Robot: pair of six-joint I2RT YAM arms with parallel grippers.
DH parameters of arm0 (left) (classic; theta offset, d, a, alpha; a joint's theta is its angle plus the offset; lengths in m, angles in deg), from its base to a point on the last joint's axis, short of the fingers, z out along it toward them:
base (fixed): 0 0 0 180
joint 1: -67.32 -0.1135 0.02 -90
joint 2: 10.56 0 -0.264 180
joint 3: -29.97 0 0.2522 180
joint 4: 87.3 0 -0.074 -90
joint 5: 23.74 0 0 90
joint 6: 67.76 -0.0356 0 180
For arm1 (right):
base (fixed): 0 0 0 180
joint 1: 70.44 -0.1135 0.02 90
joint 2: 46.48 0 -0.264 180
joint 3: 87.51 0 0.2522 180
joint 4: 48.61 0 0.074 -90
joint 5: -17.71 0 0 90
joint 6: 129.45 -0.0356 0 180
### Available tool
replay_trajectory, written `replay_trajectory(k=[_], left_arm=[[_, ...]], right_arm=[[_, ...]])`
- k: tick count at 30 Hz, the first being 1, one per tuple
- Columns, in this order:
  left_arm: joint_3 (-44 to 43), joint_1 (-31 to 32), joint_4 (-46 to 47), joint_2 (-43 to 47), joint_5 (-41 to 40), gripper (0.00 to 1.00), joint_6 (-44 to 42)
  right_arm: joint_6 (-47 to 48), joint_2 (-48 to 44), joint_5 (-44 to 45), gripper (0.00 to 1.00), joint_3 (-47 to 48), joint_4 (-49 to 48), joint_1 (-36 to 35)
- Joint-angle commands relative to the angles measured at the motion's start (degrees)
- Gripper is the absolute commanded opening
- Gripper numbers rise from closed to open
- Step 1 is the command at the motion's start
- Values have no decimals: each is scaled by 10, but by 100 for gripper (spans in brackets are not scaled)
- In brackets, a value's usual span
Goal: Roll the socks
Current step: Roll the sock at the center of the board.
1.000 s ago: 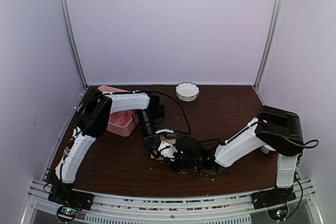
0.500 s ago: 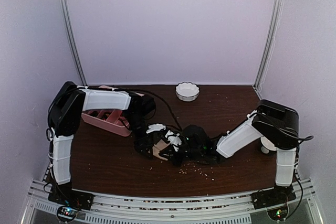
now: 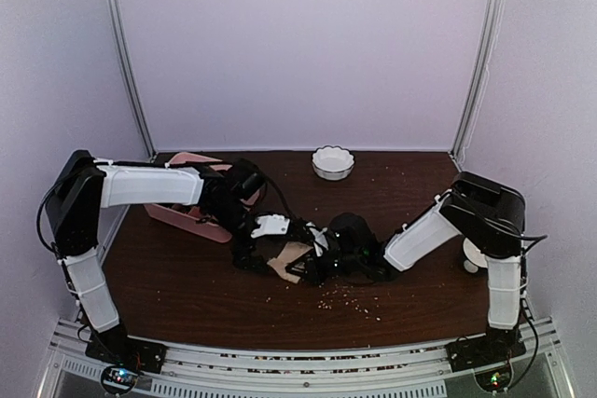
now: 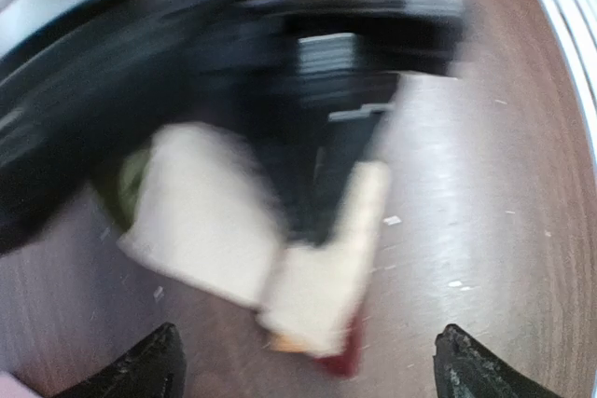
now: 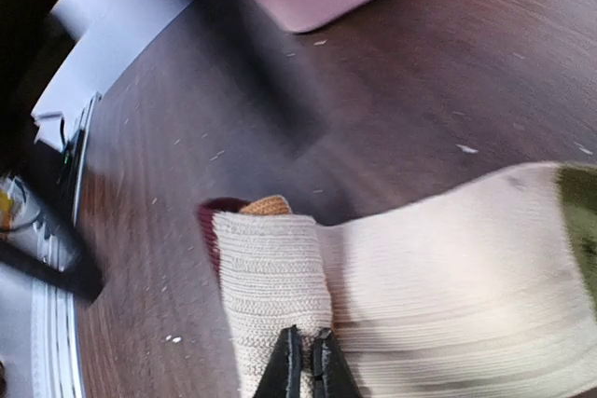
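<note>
The socks (image 3: 291,262) lie together mid-table, a beige ribbed one on top. In the right wrist view its end is folded into a short roll (image 5: 272,272), with a dark red toe (image 5: 209,221) and a tan bit (image 5: 266,204) poking out behind. My right gripper (image 5: 306,365) is shut on the near edge of that roll. The left wrist view is blurred; the sock's fold (image 4: 322,291) lies on the table ahead of my left gripper (image 4: 308,370), which stands wide open and holds nothing. From above, the left gripper (image 3: 266,240) hangs just left of the socks and the right gripper (image 3: 322,263) just right of them.
A pink compartment tray (image 3: 191,219) stands behind the left forearm, close to the socks. A white scalloped bowl (image 3: 333,162) sits at the back centre. Pale crumbs (image 3: 350,300) dot the dark wood in front of the grippers.
My left gripper opened wide and let go of the sock, and the left arm's elbow swung out to the left. My right gripper closed on the rolled end and shifted slightly right.
</note>
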State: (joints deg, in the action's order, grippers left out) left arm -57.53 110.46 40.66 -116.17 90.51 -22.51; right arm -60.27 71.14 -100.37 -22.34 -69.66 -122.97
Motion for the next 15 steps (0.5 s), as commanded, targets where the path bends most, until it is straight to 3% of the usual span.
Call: replay_trajectory(k=[1, 8, 15], left_arm=[[26, 35, -6, 6, 14, 90, -76], [52, 47, 55, 14, -43, 81, -86], [40, 47, 70, 11, -63, 79, -89]], right_arm=[[-58, 71, 51, 0, -40, 180, 36], [-59, 76, 31, 0, -48, 185, 44], [-45, 70, 12, 0, -44, 182, 43]])
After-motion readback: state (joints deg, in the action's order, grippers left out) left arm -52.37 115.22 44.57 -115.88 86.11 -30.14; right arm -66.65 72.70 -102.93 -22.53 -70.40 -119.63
